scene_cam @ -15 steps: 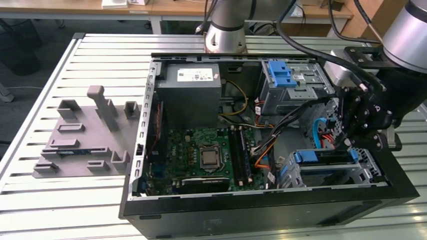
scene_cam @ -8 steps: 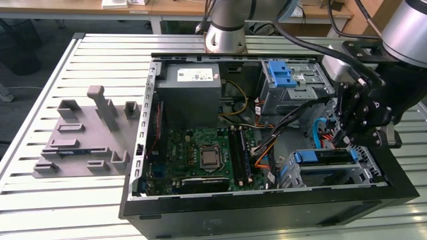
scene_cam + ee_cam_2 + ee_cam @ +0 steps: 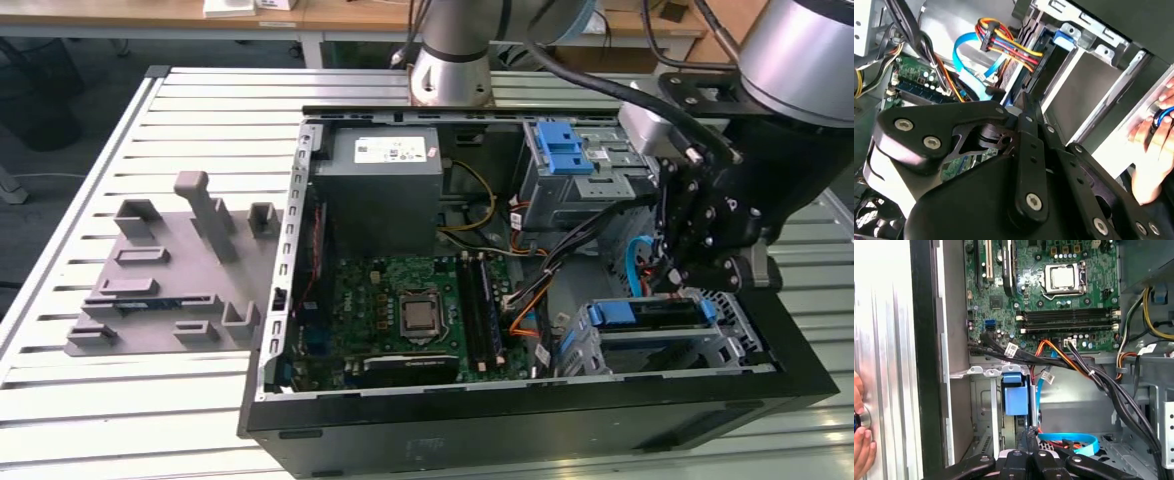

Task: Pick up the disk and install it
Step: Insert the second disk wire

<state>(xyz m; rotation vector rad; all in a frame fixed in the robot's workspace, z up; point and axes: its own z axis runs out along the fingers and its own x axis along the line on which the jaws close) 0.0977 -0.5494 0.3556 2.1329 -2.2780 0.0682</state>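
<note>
While the arm reaches down into the open computer case [image 3: 274, 400], its gripper [image 3: 690, 283] is pinched closed, holding nothing, above the disk [image 3: 650, 314], blue-framed, seated in its bay.

Disk [image 3: 647, 313] in bay — pincer [image 3: 683, 283] above.

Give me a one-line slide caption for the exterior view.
Gripper hangs inside the open computer case, just above the disk in its drive cage.

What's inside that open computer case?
Inside the computer case: a green motherboard, a grey power supply, bundled cables and blue-latched drive bays. The arm's tool covers part of the bays.
</note>
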